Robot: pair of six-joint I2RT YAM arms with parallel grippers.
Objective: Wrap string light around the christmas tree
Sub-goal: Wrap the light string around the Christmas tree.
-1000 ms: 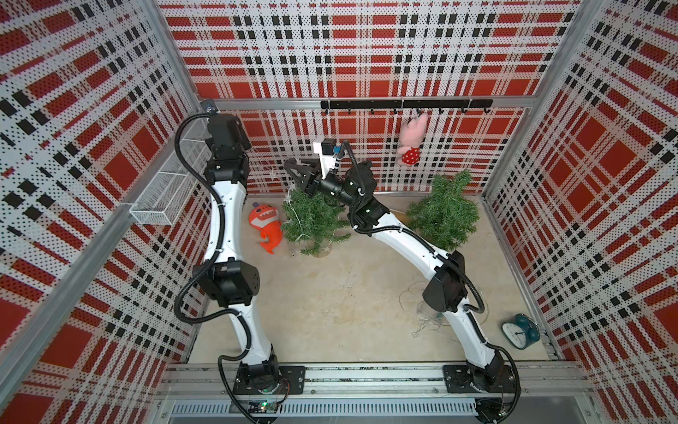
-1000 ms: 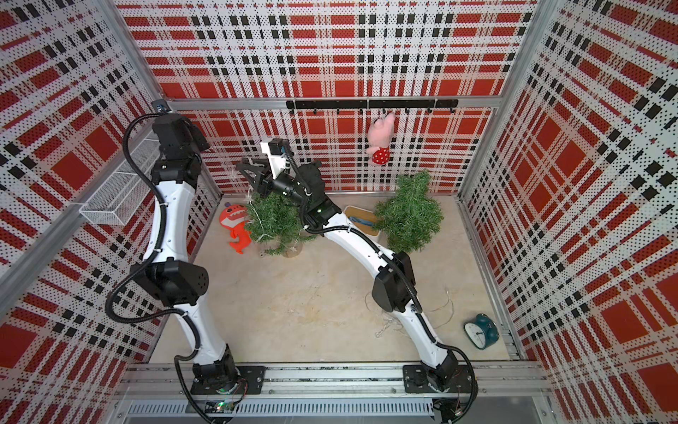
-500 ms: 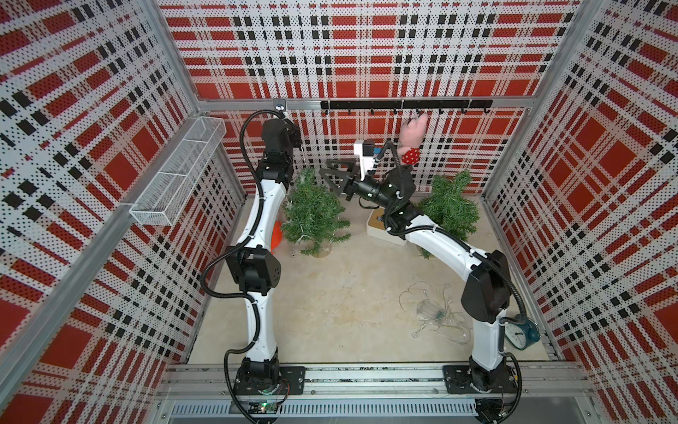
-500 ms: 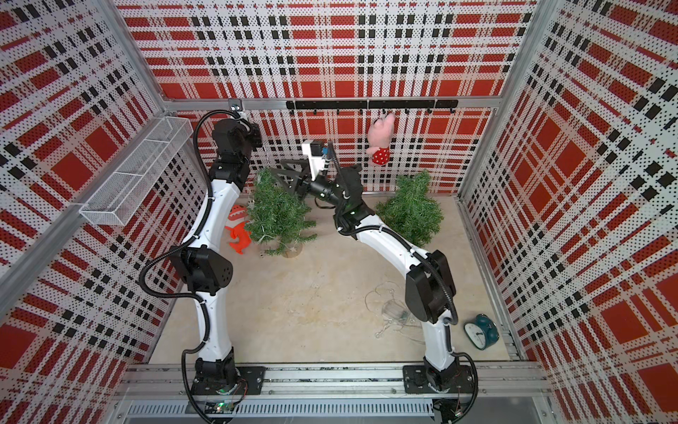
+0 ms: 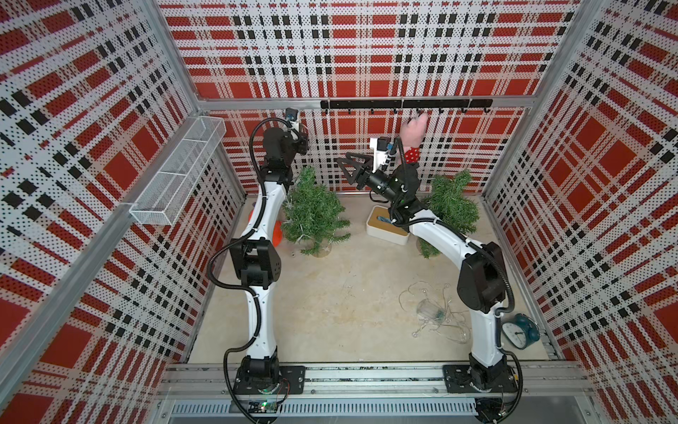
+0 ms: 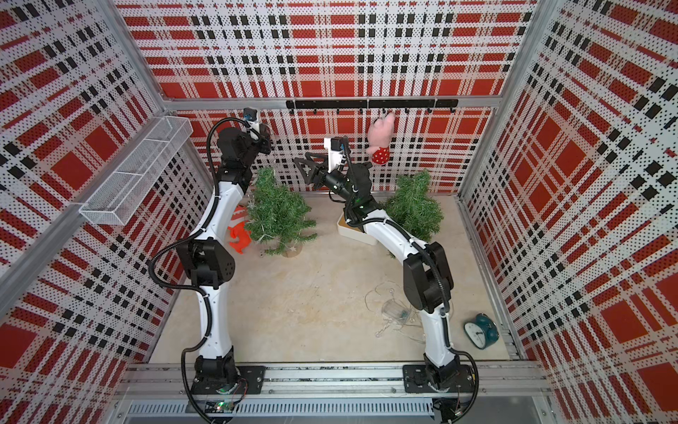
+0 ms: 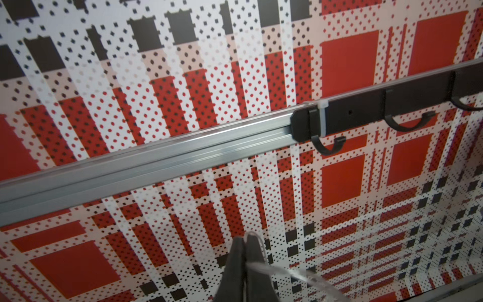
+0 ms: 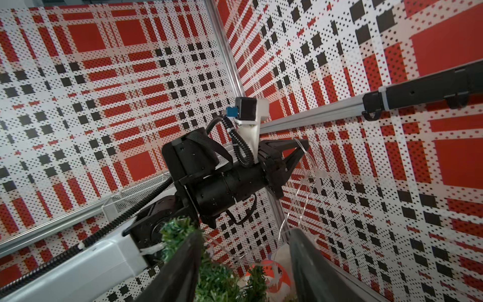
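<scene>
A small green christmas tree (image 5: 315, 216) (image 6: 279, 216) stands at the back left of the floor, with clear string light strands draped over it. My left gripper (image 7: 245, 236) is raised above the treetop near the back wall (image 5: 302, 141) and is shut on a thin strand of the string light (image 7: 287, 272). That strand hangs from the left gripper (image 8: 304, 145) down toward the tree. My right gripper (image 8: 247, 235) (image 5: 343, 167) hovers to the right of the treetop, open, with loose strands crossing the gap between its fingers. More string light (image 5: 436, 312) lies tangled on the floor.
A second green tree (image 5: 451, 205) stands at the back right, just right of a white box with a cork top (image 5: 387, 225). An orange toy (image 6: 238, 235) lies left of the first tree. A pink plush (image 5: 412, 128) hangs from the hook rail. A teal clock (image 5: 519, 330) and a wire basket (image 5: 179, 172) are also here.
The left arm swung from the left wall to above the treetop. The right gripper drew back rightward off the treetop, and its jaws opened wider.
</scene>
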